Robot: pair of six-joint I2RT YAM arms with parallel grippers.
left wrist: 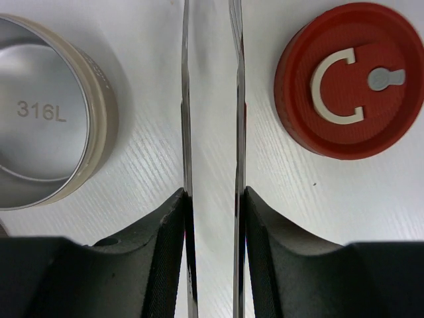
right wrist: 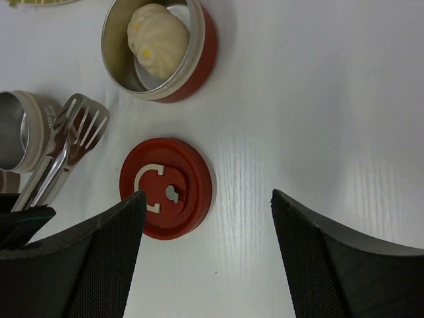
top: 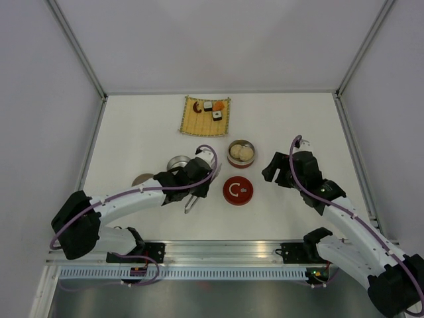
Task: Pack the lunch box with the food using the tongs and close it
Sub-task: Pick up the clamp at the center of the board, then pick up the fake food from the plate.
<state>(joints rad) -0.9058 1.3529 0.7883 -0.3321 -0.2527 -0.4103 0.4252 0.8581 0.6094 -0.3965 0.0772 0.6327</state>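
Note:
My left gripper [left wrist: 213, 192] is shut on the tongs [left wrist: 186, 99], one finger pressed against the outside of each thin silver arm. The tongs' slotted heads [right wrist: 79, 126] lie beside an empty silver tin [left wrist: 40, 112], and their joined end [top: 191, 204] sticks out toward the near edge. A red lid [left wrist: 351, 79] lies flat to the right. Behind it, the red-walled tin [right wrist: 202, 46] of the lunch box holds white buns [right wrist: 158, 36]. More food [top: 211, 109] sits on the bamboo mat [top: 192, 122]. My right gripper [right wrist: 207, 193] hangs open over bare table, right of the lid.
A flat grey-brown disc [top: 142, 179] lies left of the silver tin, partly under my left arm. White walls with metal rails close off the table on the left, right and back.

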